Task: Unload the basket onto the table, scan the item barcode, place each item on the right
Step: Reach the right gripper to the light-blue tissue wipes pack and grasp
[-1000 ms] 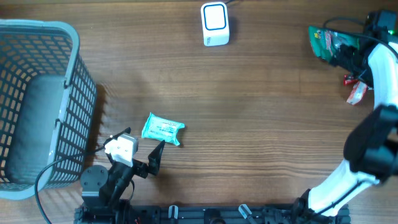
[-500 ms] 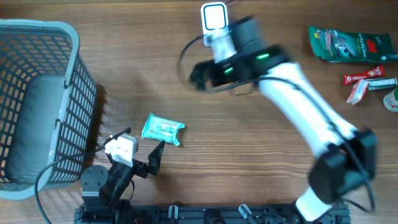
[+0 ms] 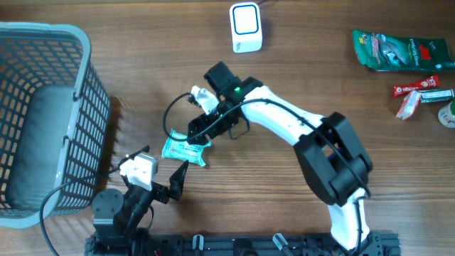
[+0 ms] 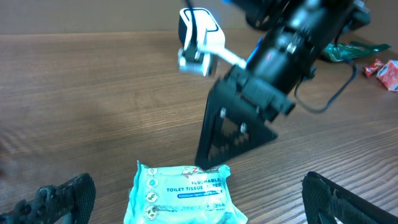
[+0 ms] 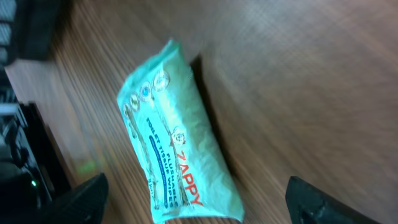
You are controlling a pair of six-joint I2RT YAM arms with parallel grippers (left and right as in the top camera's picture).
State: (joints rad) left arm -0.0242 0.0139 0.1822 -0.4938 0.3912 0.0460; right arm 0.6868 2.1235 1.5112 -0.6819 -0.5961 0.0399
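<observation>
Teal wipes pack [image 3: 181,151], grey mesh basket [image 3: 89,128], brown woodgrain table [image 3: 242,192]

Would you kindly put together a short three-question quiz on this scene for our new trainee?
1. What red word is printed on the pack?
2. The gripper over the pack belongs to which arm? A. left B. right
3. True or false: the pack lies flat on the table.

Key: 1. ZAPPY. 2. B. 3. True.
</observation>
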